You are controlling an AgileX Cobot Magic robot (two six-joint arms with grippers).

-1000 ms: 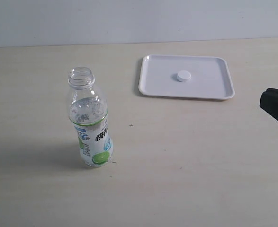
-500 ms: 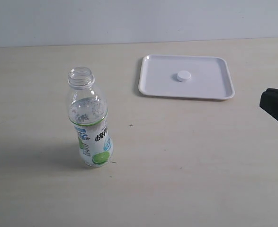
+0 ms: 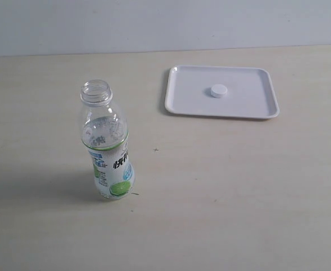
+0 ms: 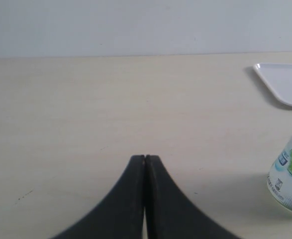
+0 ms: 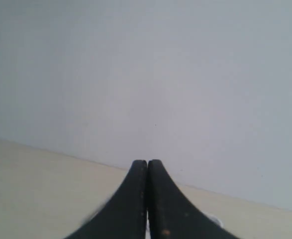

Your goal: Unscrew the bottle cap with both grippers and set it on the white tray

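The one change is at the right edge of the exterior view. The dark bulk of the right arm that showed there a moment ago is gone, so neither arm is now over the counter (image 3: 221, 192) in that view. Nothing else has shifted.

The tray (image 3: 244, 104) lies flat at the far side of the counter. In the left wrist view only its left end shows, ahead of the left jaws and beyond the bottle. The bottle (image 3: 107, 147) stands upright with its neck open, ahead of the left jaws and off to one side, clear of them. The cap (image 3: 219, 91) rests flat near the middle of the tray, well apart from the bottle and far from both sets of jaws.

The left jaws are pressed together with nothing between them, aimed low across bare counter. The right jaws are likewise pressed together and empty. They point at the wall past the counter's far edge, with no task thing clearly in front of them.

I judge the task done: the cap is off and on the tray, the bottle is left standing, and the arms have backed away. Nothing seems left but to rest.
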